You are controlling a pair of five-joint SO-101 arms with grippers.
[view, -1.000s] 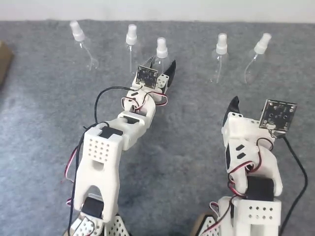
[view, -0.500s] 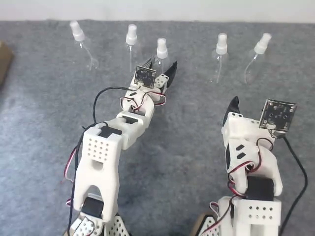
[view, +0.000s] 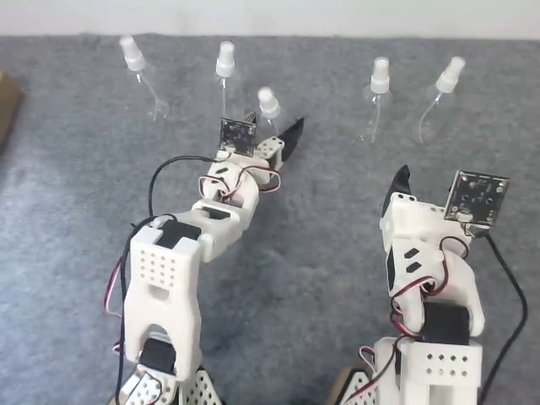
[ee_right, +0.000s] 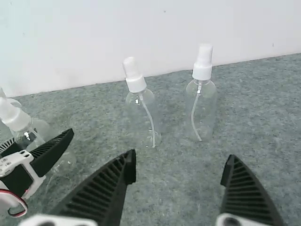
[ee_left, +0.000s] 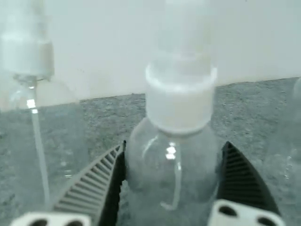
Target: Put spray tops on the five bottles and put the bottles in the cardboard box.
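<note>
The middle bottle [ee_left: 171, 179] is between the open jaws of my left gripper [view: 272, 126], at the far middle of the grey mat [view: 67, 253]. It is tilted, and its white spray top [view: 267, 101] leans left. My two ribbed black fingers [ee_left: 101, 188] are on either side of its clear round belly, just below the top's collar.

The other four bottles stand upright in a row along the far edge, each capped with a spray top. Two are left of the middle bottle: the second bottle [view: 224, 76] just beside it and the first bottle [view: 135, 80] farther left. Two are to its right: the fourth bottle [view: 378, 97] and the fifth bottle [view: 443, 93], close together.

My right gripper [ee_right: 178, 188] sits at the near right with its jaws released and spread wide, gripping nothing. It points toward the two right-hand bottles and is well apart from them.

A brown box [view: 7, 105] corner shows at the far left edge of the mat.
</note>
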